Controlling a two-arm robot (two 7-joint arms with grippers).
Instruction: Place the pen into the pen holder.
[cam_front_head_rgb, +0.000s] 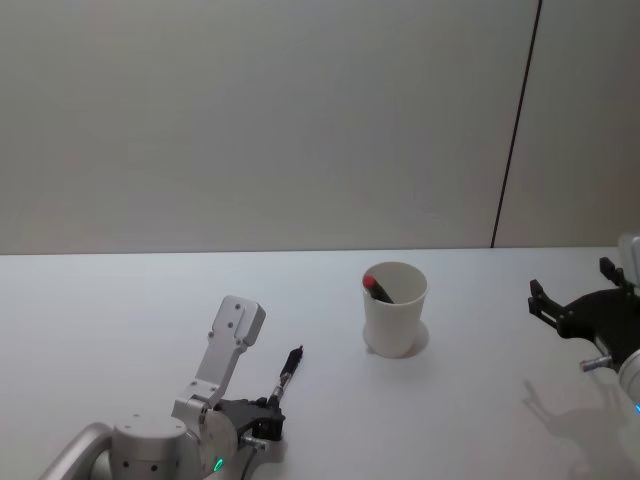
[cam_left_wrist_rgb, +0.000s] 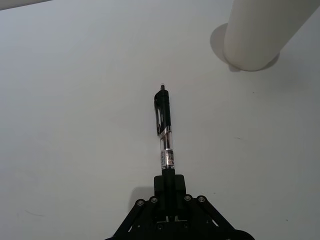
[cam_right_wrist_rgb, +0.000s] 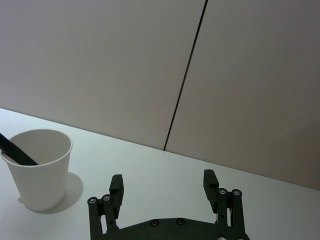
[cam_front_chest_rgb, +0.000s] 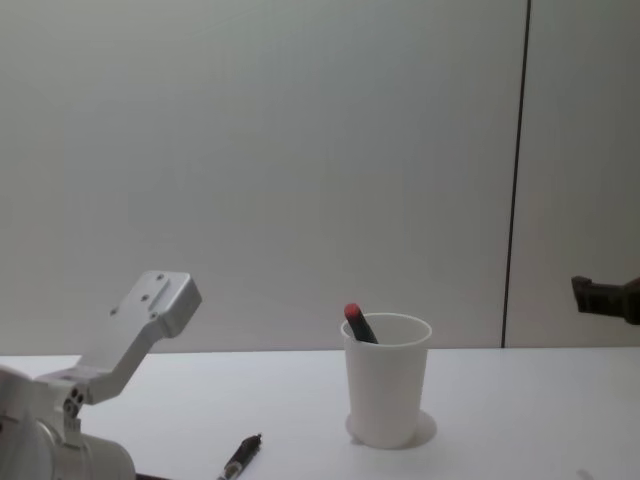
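1. Left hand (cam_front_head_rgb: 270, 405), low and left of centre in the head view, pinches the near end of the pen (cam_front_head_rgb: 288, 370). The pen's long axis runs up and to the right. The pen holder (cam_front_head_rgb: 395, 322) stands at centre, well apart from the pen's free end. A red-capped pen (cam_front_head_rgb: 377, 289) leans inside it. My right hand (cam_front_head_rgb: 570, 290) is parked at the right edge, fingers spread and empty. The left hand is the nearer one.
2. Left wrist view: the left hand (cam_left_wrist_rgb: 169, 179) at bottom centre is pressed onto the pen (cam_left_wrist_rgb: 165, 132), which points straight up the frame over the bare table (cam_left_wrist_rgb: 75, 100). The pen holder (cam_left_wrist_rgb: 262, 35) sits at upper right, off that axis, its rim cut off by the top edge. I cannot tell whether the pen rests on the table or is lifted.
3. Right wrist view: the right hand (cam_right_wrist_rgb: 163, 179) is spread at the bottom. The pen holder (cam_right_wrist_rgb: 40, 170) is at lower left.
4. Chest view: the pen (cam_front_chest_rgb: 243, 457) lies low at the bottom, its gripped end cut off. The pen holder (cam_front_chest_rgb: 387, 385) rises to its right. I judge the pen must be lifted and tipped upright above the rim.
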